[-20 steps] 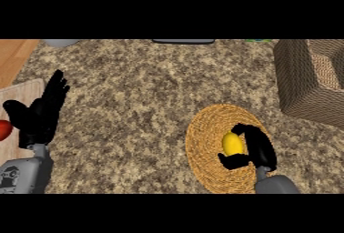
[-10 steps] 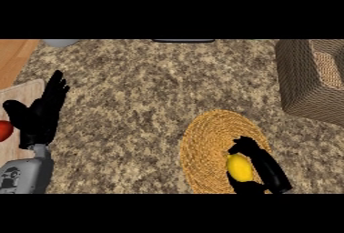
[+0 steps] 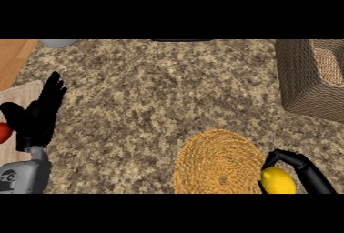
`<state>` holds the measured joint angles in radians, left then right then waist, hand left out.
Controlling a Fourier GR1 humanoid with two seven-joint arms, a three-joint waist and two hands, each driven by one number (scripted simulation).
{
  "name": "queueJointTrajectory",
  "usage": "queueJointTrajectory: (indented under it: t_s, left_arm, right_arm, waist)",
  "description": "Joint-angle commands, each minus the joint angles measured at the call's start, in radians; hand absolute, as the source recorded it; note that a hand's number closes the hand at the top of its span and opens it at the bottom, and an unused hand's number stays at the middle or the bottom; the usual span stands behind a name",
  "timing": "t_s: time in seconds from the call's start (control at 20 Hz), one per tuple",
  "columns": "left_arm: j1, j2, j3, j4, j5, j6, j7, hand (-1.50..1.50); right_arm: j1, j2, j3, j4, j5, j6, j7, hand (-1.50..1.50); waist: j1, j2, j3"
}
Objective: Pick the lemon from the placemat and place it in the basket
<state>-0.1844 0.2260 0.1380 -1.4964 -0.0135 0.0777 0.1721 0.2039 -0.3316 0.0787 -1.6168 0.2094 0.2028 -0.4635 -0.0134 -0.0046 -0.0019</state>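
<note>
Since half a second ago the right hand (image 3: 304, 167) has carried the lemon (image 3: 277, 181) off toward the bench's (image 3: 154, 91) near right corner. The fruit now sits at the right rim of the round woven placemat (image 3: 215, 159) rather than over its middle. The mat itself seems to have slid a little toward the near edge.

The right hand's fingers are curled over the top and far side of the lemon, so it has hold of the fruit. Whether the lemon is clear of the bench cannot be told from this steep angle.

The left hand (image 3: 39, 116) rests at the bench's left edge, fingers straight and pointing up, holding nothing. A red thing (image 3: 4, 132) shows just beside it, cut off by the edge.

The picking step looks done and the carry is in hand. The basket (image 3: 302, 86) stands well apart, at the far right corner. The next move calls for raising the lemon above the basket's woven wall, taking it toward the far edge along the right side, and opening the fingers only once it is over the hollow.

No brand, label or writing can be read. The marks on the left forearm (image 3: 23, 177) are too small to tell.
</note>
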Motion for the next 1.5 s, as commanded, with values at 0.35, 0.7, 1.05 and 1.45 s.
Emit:
queueJointTrajectory:
  t_s: [0.35, 0.7, 1.05, 1.45]
  left_arm:
    - [0.056, -0.002, 0.009, -0.041, 0.012, -0.024, -0.011, 0.00]
    - [-0.050, -0.014, -0.001, 0.004, -0.002, -0.008, 0.021, 0.00]
    - [-0.026, -0.030, 0.006, 0.063, -0.007, -0.015, -0.056, 0.00]
    - [0.027, -0.004, 0.012, -0.058, 0.005, -0.043, 0.018, 0.00]
  right_arm:
    - [-0.030, -0.060, -0.233, -0.419, -0.245, 0.048, 0.474, 1.50]
    - [-0.404, -0.074, -0.288, -0.268, -0.260, -0.084, 0.729, 1.50]
    - [-0.665, -0.144, -0.317, -0.030, -0.182, -0.109, 0.782, 1.50]
    - [-0.761, -0.159, -0.254, 0.242, -0.025, -0.101, 0.628, 1.50]
  waist:
    - [0.012, 0.002, 0.001]
    - [0.025, 0.007, 0.001]
    - [0.029, 0.009, 0.001]
    - [0.026, 0.006, 0.002]
